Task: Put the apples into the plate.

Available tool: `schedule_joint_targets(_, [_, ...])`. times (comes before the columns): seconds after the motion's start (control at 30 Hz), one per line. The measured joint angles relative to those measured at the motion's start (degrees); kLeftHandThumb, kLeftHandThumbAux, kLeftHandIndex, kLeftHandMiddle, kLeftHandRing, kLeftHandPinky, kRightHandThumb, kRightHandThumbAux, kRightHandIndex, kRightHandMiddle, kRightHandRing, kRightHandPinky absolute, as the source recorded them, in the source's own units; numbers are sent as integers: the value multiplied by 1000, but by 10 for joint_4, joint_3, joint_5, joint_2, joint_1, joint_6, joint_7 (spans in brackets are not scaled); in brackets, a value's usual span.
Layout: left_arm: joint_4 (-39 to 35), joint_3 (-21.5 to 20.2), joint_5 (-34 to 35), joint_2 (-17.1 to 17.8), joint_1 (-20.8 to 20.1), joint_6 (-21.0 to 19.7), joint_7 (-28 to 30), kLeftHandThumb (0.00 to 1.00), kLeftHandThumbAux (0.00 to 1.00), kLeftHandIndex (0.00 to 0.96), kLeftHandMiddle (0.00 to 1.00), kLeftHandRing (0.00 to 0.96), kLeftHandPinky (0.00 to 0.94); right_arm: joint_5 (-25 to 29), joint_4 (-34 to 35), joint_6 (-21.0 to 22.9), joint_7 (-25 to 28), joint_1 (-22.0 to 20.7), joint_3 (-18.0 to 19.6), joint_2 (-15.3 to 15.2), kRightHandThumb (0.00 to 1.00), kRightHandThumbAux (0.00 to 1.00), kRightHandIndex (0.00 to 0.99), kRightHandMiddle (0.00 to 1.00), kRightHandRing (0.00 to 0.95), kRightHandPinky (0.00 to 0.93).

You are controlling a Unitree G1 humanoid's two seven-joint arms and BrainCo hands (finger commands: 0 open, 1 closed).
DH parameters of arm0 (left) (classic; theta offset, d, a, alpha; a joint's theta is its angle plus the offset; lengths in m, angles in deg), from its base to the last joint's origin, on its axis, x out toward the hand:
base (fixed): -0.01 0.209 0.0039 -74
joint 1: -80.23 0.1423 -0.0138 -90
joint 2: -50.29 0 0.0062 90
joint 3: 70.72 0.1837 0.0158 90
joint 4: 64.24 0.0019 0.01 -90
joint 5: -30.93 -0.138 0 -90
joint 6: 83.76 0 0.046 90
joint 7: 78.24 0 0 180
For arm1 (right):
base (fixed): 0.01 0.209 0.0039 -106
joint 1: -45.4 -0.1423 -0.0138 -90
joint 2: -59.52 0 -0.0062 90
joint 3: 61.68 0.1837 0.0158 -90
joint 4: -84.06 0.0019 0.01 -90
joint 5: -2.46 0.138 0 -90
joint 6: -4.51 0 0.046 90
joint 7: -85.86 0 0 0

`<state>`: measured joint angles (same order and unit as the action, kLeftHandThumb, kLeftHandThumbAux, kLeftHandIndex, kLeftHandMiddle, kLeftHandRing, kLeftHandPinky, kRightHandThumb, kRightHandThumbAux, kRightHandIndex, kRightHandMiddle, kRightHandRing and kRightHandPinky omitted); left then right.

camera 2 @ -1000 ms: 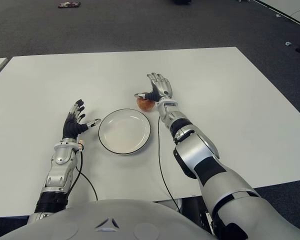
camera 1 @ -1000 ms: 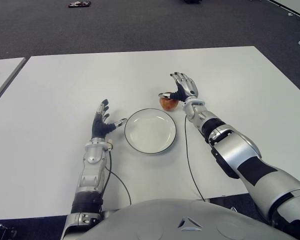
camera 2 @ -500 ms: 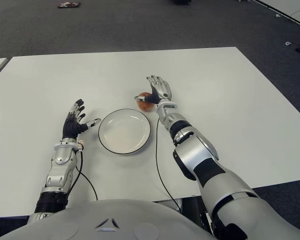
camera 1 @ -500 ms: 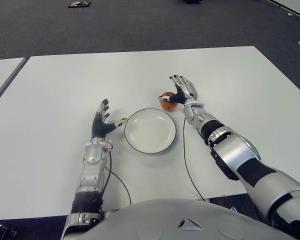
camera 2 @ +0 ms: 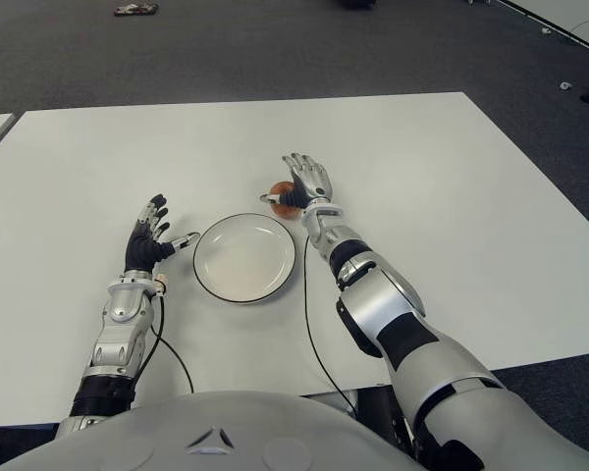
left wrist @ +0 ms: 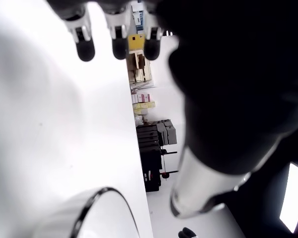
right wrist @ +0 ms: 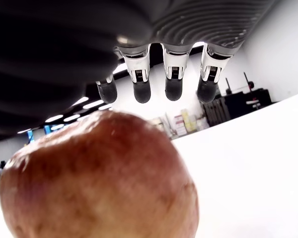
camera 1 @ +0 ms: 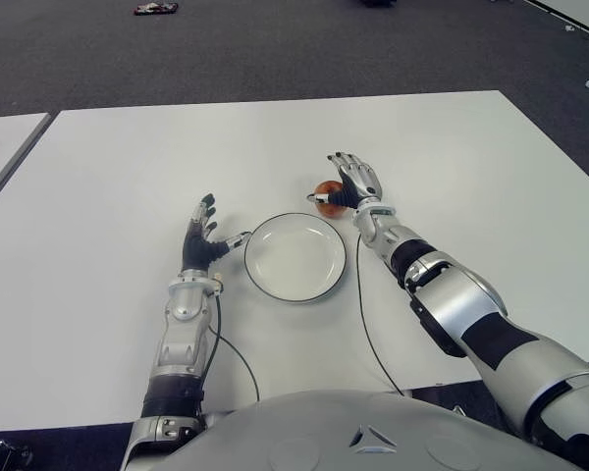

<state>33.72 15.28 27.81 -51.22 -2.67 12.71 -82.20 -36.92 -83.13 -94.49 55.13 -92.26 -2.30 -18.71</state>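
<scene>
Now my right hand reaches forward at frame centre, palm beside the apple, fingers extended, not clamped. Apple sits on the counter, just beyond the plate. Left hand, fingers spread, shows left of the plate.

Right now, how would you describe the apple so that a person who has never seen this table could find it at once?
Start at the white table and find the round white plate near its middle. Just beyond the plate's far right rim, the right hand is beside a small reddish apple. It is the only coloured thing on the table.
</scene>
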Motion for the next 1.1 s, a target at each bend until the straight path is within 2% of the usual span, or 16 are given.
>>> schedule_joint_targets(1.1, [10, 1, 0, -3, -5, 17, 0, 0, 211, 0, 0, 0, 0, -8, 0, 0, 8, 17, -18, 10, 66, 396, 0, 0, 0, 0])
